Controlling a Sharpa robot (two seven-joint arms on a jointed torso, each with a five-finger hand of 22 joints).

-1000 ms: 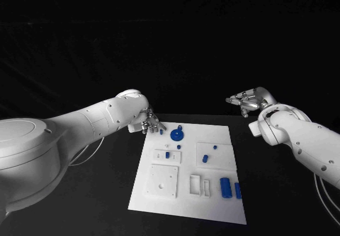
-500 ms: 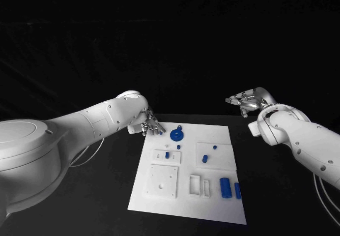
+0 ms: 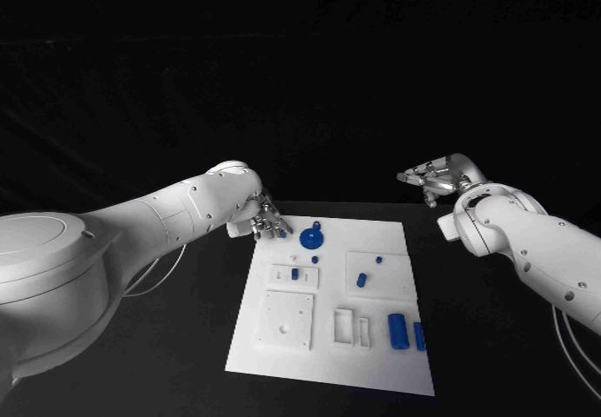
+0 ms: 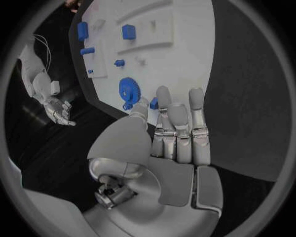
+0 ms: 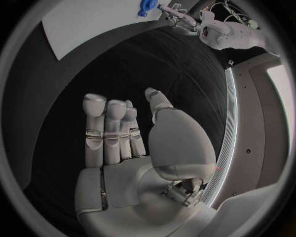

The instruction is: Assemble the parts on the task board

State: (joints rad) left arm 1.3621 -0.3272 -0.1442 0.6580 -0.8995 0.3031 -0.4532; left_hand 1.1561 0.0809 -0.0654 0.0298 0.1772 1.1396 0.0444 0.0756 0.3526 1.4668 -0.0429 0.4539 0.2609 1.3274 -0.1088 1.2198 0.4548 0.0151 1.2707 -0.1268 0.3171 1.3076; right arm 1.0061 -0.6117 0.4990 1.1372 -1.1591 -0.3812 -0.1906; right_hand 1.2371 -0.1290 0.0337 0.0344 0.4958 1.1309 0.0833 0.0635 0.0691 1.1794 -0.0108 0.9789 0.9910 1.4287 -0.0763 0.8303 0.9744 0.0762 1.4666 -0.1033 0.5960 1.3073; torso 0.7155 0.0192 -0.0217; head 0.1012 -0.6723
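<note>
Head view: white rectangular task board (image 3: 376, 239) lying flat on the black table (image 3: 188, 347), long side running away from the robot. Blue toothed gear with a short stem (image 3: 313, 237) near the board's far left corner; small blue peg (image 3: 295, 273) standing in a raised white block; short blue pin (image 3: 362, 280) on a second white block; two blue cylinders (image 3: 399, 331) side by side near the board's right near corner. Left hand (image 3: 266, 219), silver, many-fingered, at the board's far left corner, fingers pointing down beside the gear, holding nothing. Right hand (image 3: 432, 180) raised well apart from the board beyond its far right corner, fingers loosely spread, empty. Against the picture of half a second ago: both hands and all parts lie as before; no shift found. No brand, label or writing legible. Left wrist view: left hand (image 4: 175, 133) with fingers extended side by side and thumb apart, a small blue part between them; fingertips above the board's edge (image 4: 185, 64), just beside the blue gear (image 4: 129, 90); further blue parts on the board beyond; right hand (image 4: 58, 111) visible off the board, over the table. Right wrist view: right hand (image 5: 132, 138) extended, palm bare, over dark table; a corner of the board (image 5: 80, 24), the gear (image 5: 147, 6) and the left hand (image 5: 175, 17) visible beyond.
</note>
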